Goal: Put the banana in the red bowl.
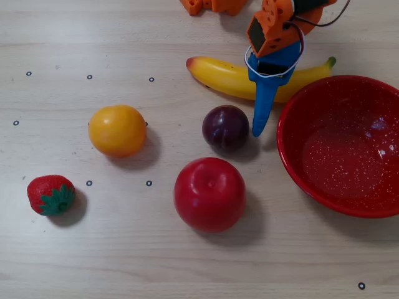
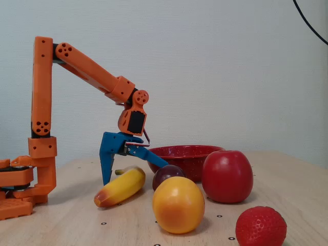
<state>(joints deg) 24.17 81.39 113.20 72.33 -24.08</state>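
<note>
The banana lies flat on the table at the top middle of the overhead view, with its green stem tip toward the red bowl. The bowl stands empty at the right. My gripper is open and straddles the banana near its stem half. One blue finger reaches over the banana toward the plum, and the other is hidden under the wrist. In the fixed view the gripper stands over the banana. One finger is down behind it, and the bowl is further back.
A dark plum sits just beside the finger tip. A red apple, a round orange-yellow fruit and a strawberry lie nearer the front. The arm's orange base stands at the left of the fixed view.
</note>
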